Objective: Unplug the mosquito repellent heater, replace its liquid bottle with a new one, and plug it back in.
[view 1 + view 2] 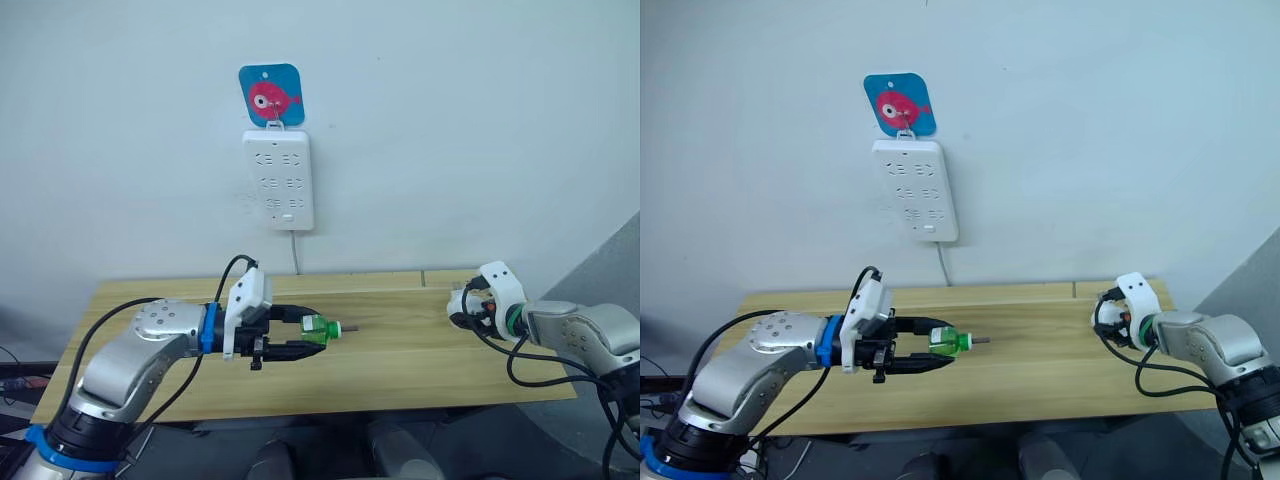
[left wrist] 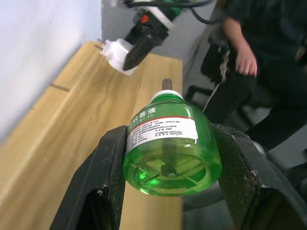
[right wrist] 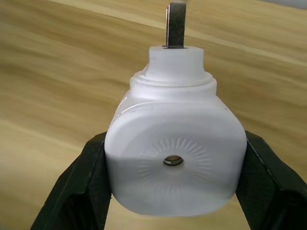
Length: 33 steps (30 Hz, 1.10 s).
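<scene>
Nearest, at lower left of the head views, the left gripper (image 1: 312, 337) reaches level over the wooden table (image 1: 400, 370), its two black fingers (image 2: 103, 191) clamped on either side of one green bottle (image 2: 169, 143), which lies on its side between them with its dark wick tip pointing toward frame right. At right of frame, the right arm bends in from the lower right corner, and the right gripper (image 3: 172, 191) is closed on one mosquito repellent heater (image 3: 173, 153), its fingers pressing both flanks of the white body; the small round hole on its face looks back at the wrist camera and a metal prong sticks out at the far end, above the tabletop. Bottle and heater are well apart, each held over the table, wick and heater facing one another across the gap. Farther back, one white socket strip (image 1: 278, 180) hangs on the wall at upper centre, below one blue card with a pink fish (image 1: 271, 95), its cable dropping behind the table. A seated person (image 2: 268, 72) appears in the left wrist view's upper right.
</scene>
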Tool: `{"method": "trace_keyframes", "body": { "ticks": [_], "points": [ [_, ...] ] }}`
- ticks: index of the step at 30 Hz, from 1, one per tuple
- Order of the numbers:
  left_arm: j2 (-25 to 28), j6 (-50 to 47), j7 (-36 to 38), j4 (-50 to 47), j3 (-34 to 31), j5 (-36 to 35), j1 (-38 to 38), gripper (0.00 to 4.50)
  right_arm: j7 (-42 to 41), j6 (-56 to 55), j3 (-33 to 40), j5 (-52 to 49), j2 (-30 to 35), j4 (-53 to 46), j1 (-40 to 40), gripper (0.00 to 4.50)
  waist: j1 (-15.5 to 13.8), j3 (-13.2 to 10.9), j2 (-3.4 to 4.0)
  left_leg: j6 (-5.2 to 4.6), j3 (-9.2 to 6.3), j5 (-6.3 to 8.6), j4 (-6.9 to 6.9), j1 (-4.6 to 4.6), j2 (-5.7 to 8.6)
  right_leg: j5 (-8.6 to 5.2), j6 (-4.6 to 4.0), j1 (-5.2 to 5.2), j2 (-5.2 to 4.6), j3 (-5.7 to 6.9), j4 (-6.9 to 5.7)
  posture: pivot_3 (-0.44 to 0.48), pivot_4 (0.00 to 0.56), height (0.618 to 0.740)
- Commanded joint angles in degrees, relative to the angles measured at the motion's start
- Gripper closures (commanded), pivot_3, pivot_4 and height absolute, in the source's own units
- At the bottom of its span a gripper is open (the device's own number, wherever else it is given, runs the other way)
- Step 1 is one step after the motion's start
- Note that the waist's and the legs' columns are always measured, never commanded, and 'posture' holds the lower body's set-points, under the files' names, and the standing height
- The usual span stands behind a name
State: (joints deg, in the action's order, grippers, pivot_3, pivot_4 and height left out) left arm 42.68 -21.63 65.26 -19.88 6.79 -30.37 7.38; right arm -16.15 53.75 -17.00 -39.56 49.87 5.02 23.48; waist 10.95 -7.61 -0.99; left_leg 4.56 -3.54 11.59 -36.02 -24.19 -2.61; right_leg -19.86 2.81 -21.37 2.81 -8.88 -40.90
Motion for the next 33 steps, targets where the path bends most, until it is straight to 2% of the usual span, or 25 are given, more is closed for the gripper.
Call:
{"method": "trace_keyframes", "body": {
  "ticks": [1,8,13,14,16,18,20,22,26,29,30,33],
  "points": [
    [-1.53,5.15,-0.45,-1.18,0.45,2.85,-0.91,2.25,-5.07,1.07,-3.6,7.6,-1.37,4.0,4.19,1.5,0.03,-0.05,0.0,0.0,-0.01,0.0,0.03,0.07,-0.01,0.0,0.0,0.05,0.01,0.01,0.0,-0.14,0.122,0.74],
    [-4.63,10.31,-1.33,-0.72,2.84,6.95,-2.38,2.25,-9.73,0.08,-5.95,19.05,-7.31,16.85,10.47,1.5,-0.17,-0.18,-0.03,0.0,0.0,0.0,0.03,0.08,0.03,0.0,0.01,0.08,-0.01,0.0,0.01,-0.134,0.125,0.74],
    [-6.17,12.3,-1.43,0.55,3.74,8.52,-2.3,2.25,-9.99,1.59,-1.92,22.08,-11.17,23.32,12.13,1.5,-0.13,-0.19,-0.01,0.0,-0.04,0.0,0.02,0.1,0.03,0.0,0.01,0.13,-0.01,0.03,0.0,-0.133,0.121,0.74],
    [-6.43,12.46,-1.4,0.79,3.78,8.64,-2.28,2.25,-10.17,2.02,-1.09,22.35,-11.7,23.94,12.26,0.76,-0.13,-0.19,-0.01,0.0,-0.04,0.0,0.03,0.1,0.04,0.0,0.01,0.13,-0.01,0.03,0.0,-0.133,0.121,0.74],
    [-7.06,13.01,-1.47,1.43,4.01,8.97,-2.24,2.25,-10.15,2.79,1.08,22.68,-12.61,24.39,12.28,0.16,-0.05,-0.19,0.0,0.0,-0.04,0.0,0.02,0.11,0.04,0.01,0.01,0.14,-0.01,0.04,0.0,-0.14,0.113,0.74],
    [-7.95,13.82,-1.74,2.42,4.25,9.41,-1.99,2.25,-9.58,4.35,4.23,22.29,-13.38,23.3,12.0,0.0,0.01,-0.19,0.0,0.0,-0.05,0.0,0.02,0.1,0.04,0.01,0.01,0.15,-0.01,0.04,0.0,-0.146,0.109,0.74],
    [-9.05,13.9,-2.38,3.23,4.14,9.39,-1.63,2.25,-8.92,6.59,7.88,21.6,-13.5,20.01,10.87,0.0,0.09,-0.17,0.03,0.0,-0.06,0.0,0.02,0.12,0.05,0.01,0.01,0.17,-0.01,0.05,0.0,-0.151,0.102,0.74],
    [-10.87,13.5,-4.26,4.62,3.24,9.03,-0.97,2.25,-8.67,10.04,12.53,20.16,-11.99,11.95,7.25,0.0,0.02,-0.15,0.04,0.0,-0.08,0.0,0.02,0.12,0.05,0.01,0.01,0.18,-0.01,0.05,-0.02,-0.156,0.098,0.74],
    [-14.22,12.83,-8.19,7.04,1.3,8.25,0.4,2.25,-10.75,16.46,22.56,13.42,-10.51,-9.62,-2.4,0.0,-0.37,-0.13,0.07,0.0,-0.24,0.0,0.02,0.05,0.08,0.0,0.02,0.17,-0.01,0.17,-0.01,-0.18,0.089,0.74],
    [-16.78,9.64,-10.47,7.04,0.19,5.48,1.05,2.25,-14.24,17.68,31.12,3.64,-13.93,-26.88,-9.46,0.0,0.14,-0.1,0.1,0.0,-0.25,0.0,0.03,0.03,0.06,0.0,0.02,0.16,0.01,0.19,-0.01,-0.203,0.084,0.74],
    [-17.24,9.09,-10.71,7.07,-0.11,4.97,1.18,2.25,-14.41,17.48,32.34,2.09,-14.92,-29.94,-10.72,0.0,0.44,-0.08,0.13,0.0,-0.25,0.01,0.03,0.05,0.04,0.0,0.02,0.17,0.03,0.19,-0.01,-0.213,0.082,0.74],
    [-20.78,2.6,-14.37,5.93,-2.34,-1.16,2.35,2.25,-13.1,15.98,38.89,-10.13,-24.73,-40.12,-14.72,0.0,1.14,0.0,0.08,0.0,-0.22,0.0,-0.01,0.09,0.0,0.0,0.02,0.2,0.07,0.18,-0.04,-0.234,0.079,0.74]
  ]
}}
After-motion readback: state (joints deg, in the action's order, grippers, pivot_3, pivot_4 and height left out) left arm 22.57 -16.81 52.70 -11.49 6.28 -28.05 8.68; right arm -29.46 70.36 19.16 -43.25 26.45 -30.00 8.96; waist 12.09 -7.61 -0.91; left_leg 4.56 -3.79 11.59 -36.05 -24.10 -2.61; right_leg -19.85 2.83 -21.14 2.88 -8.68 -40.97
